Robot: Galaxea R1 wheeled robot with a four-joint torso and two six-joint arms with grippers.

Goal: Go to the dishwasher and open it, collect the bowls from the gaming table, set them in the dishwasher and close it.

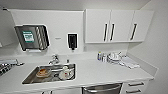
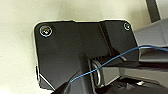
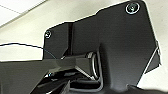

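Dishwasher (image 1: 102, 89) sits closed beneath the white counter's (image 1: 100, 72) front edge, right of the sink (image 1: 50, 73); jaw positions cannot be told.

I'm seeing my left wrist plate (image 2: 75, 50) sitting dark and flat before its camera, a thin blue cable (image 2: 112, 60) crossing it. My right wrist plate (image 3: 117, 42) is showing likewise, jointed bar (image 3: 37, 72) beside it. I'm not making out either set of fingers.
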